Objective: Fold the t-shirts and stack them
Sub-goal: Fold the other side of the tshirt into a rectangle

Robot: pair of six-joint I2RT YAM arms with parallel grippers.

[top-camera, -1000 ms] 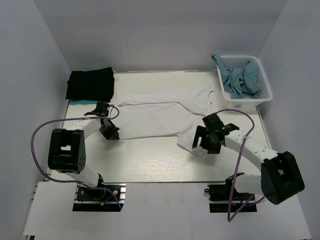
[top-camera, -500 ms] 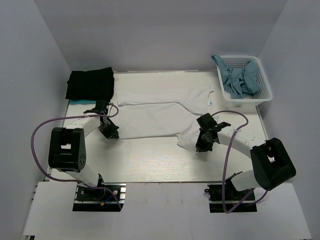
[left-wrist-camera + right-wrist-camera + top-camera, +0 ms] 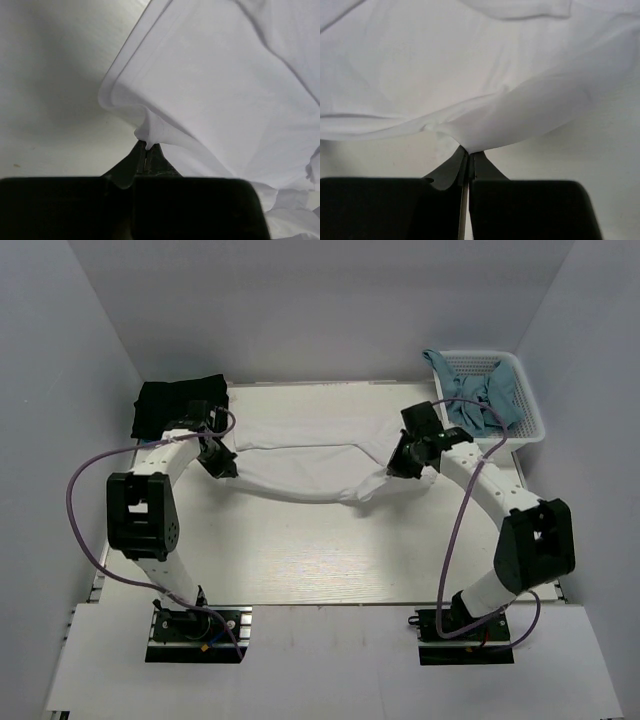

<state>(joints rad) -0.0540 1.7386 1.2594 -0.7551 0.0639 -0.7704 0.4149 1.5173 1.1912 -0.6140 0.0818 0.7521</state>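
Observation:
The white t-shirt (image 3: 300, 468) stretches across the back half of the table, its near edge lifted and sagging between the two arms. My left gripper (image 3: 222, 466) is shut on the shirt's left hem; in the left wrist view the cloth (image 3: 225, 100) bunches at the closed tips of the gripper (image 3: 145, 148). My right gripper (image 3: 393, 469) is shut on the shirt's right edge, and in the right wrist view the fabric (image 3: 445, 75) fans out from the pinched tips of the gripper (image 3: 469, 152). The black t-shirt (image 3: 180, 402) lies folded at the back left corner.
A white mesh basket (image 3: 530, 425) with blue-grey cloth (image 3: 480, 395) in it stands at the back right. White walls close in the table on three sides. Purple cables loop beside both arms.
The right gripper shut on the shirt's right edge. Both arms then carried the near edge up and toward the back, over the rest of the shirt.

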